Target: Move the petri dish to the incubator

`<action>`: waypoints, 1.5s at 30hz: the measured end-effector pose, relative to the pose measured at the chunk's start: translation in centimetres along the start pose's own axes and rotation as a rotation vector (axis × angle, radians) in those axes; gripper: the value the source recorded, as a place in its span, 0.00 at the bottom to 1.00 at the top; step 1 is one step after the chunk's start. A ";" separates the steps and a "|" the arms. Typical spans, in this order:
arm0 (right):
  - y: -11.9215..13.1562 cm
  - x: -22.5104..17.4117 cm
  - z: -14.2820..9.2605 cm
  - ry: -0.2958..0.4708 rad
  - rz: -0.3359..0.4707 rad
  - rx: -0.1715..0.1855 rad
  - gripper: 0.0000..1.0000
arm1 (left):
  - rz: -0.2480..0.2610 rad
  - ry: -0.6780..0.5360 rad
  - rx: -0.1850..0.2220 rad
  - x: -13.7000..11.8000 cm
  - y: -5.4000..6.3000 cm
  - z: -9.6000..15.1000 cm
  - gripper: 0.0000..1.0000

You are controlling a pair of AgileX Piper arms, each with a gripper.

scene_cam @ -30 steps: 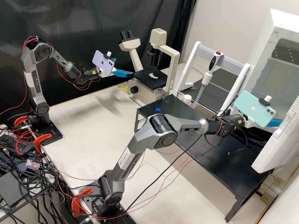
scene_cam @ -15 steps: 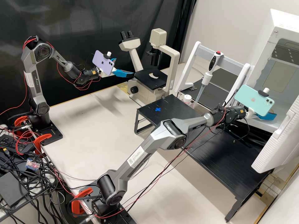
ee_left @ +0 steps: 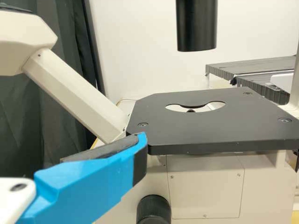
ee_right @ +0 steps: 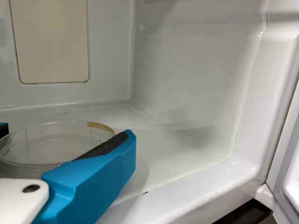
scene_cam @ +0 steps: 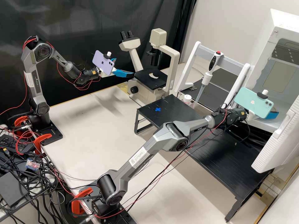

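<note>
Petri dish (ee_right: 53, 142) clamped inside white incubator (scene_cam: 275, 56)

Right of frame, the right gripper (scene_cam: 273, 115) pinches the clear, round dish between its fingers. Upper left of centre, the left gripper (scene_cam: 124, 66) spreads its fingers near the microscope's flat black stage (scene_cam: 146, 80). Black stand (scene_cam: 249, 177), pale bench (scene_cam: 90, 130), dark curtain (scene_cam: 78, 18).

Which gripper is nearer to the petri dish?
Right. The right gripper is right at the petri dish, inside the incubator; the left gripper is well away from the dish, beside the microscope's black stage.
</note>
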 end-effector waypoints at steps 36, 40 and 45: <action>1.2 -1.8 3.9 -0.035 -0.029 0.034 0.00 | 0.000 0.000 0.000 0.0 0.0 0.0 1.00; 1.2 -1.8 3.9 -0.032 -0.030 0.033 0.00 | 0.000 0.000 0.000 0.0 0.0 0.0 1.00; 1.2 -1.8 3.8 -0.031 -0.031 0.035 0.00 | 0.000 0.000 0.000 0.0 0.0 0.0 1.00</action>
